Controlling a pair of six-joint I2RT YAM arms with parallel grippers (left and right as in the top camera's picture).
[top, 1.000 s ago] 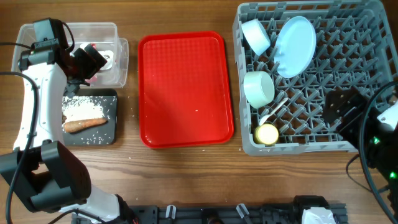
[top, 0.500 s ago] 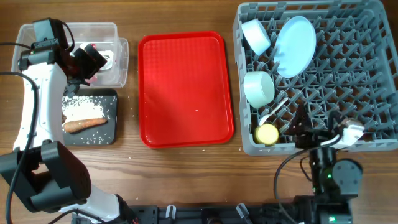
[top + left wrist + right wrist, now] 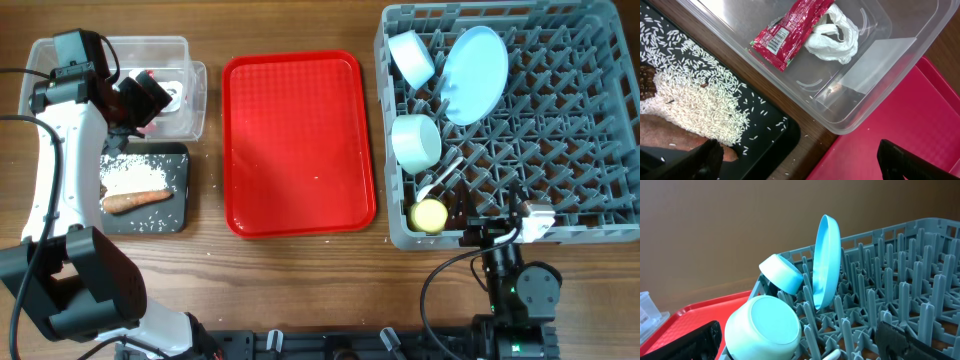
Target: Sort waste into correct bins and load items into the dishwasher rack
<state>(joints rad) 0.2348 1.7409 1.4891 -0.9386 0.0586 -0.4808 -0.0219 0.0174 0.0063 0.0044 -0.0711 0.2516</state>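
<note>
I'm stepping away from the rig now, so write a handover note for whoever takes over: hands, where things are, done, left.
Left hand: open, empty, over the clear tub and black tray.
Right hand: open, empty, by the near edge of the dishwasher rack.
Done: red wrapper and white paper in the tub; rice and sausage piece in the black tray; plate, far bowl, near bowl, spoon and yellow cup in the rack.
Left: nothing shows on the red tray; probably just park both arms.
</note>
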